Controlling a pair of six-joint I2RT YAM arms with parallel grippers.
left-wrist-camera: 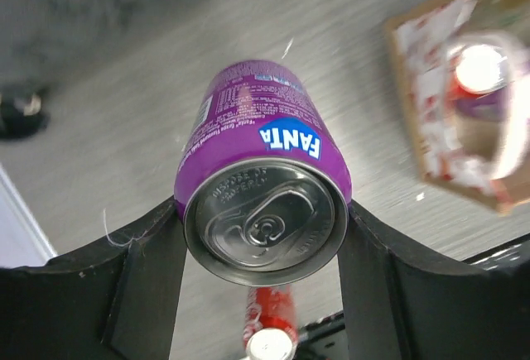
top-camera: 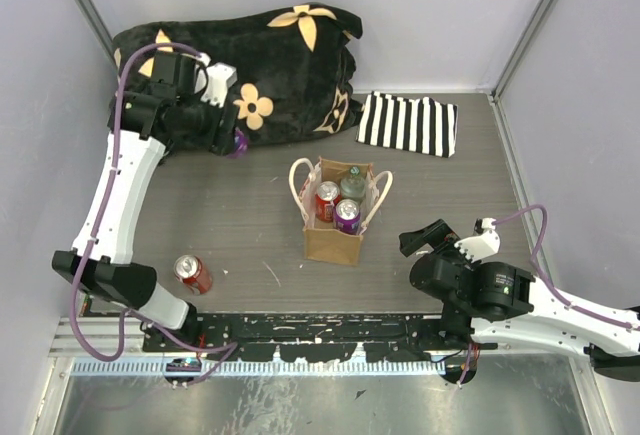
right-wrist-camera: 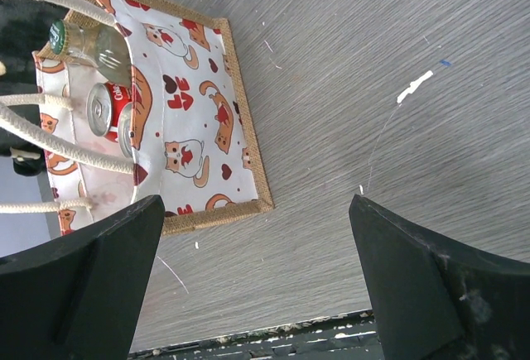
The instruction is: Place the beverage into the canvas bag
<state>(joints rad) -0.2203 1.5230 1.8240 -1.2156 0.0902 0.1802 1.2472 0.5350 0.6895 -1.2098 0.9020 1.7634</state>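
Observation:
The canvas bag (top-camera: 333, 245) stands upright mid-table, tan with cream handles. It holds a red can (top-camera: 326, 198), a purple can (top-camera: 347, 215) and a green-capped bottle (top-camera: 352, 185). My left gripper (top-camera: 235, 141) is at the back left, raised above the table by the blanket, shut on a purple Fanta can (left-wrist-camera: 265, 186) held between both fingers. The bag shows blurred at the upper right of the left wrist view (left-wrist-camera: 418, 87). A red can (top-camera: 193, 273) lies on the table at the front left. My right gripper (top-camera: 440, 238) is open and empty, right of the bag (right-wrist-camera: 195, 128).
A black blanket with cream flowers (top-camera: 270, 55) is bunched along the back wall. A black-and-white striped cloth (top-camera: 408, 123) lies at the back right. Grey walls close in the table on three sides. A black rail (top-camera: 330, 340) runs along the front edge.

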